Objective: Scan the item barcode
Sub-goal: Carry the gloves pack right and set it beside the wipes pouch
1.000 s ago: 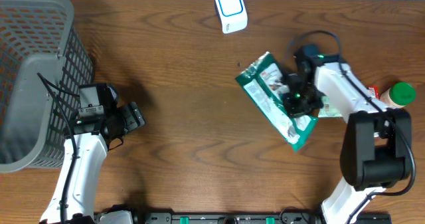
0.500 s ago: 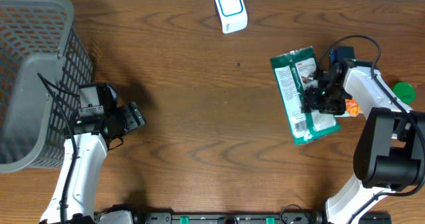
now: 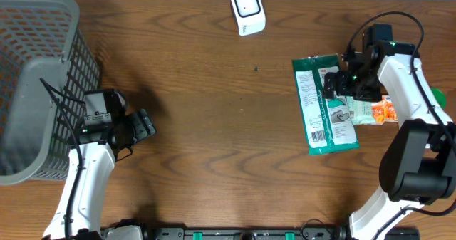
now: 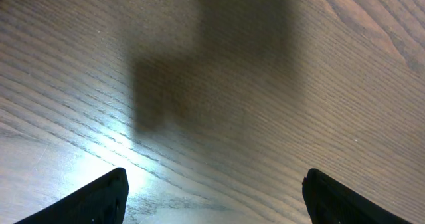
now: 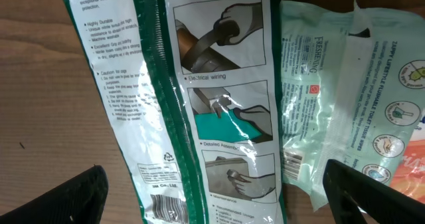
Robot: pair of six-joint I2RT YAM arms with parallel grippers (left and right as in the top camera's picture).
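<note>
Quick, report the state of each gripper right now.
Left gripper: open, holding nothing.
Right gripper: open, holding nothing, above the green packet.

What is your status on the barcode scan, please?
Both grippers open, nothing held. Right gripper over green packet, flat on table, barcode up. Left gripper by basket. Pale packet alongside; scanner at far edge.

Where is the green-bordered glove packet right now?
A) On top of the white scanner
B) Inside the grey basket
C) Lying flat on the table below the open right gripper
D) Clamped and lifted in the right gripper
C: the glove packet lies flat on the wooden table, printed side up, and the right gripper hangs open above it without clamping it.
</note>
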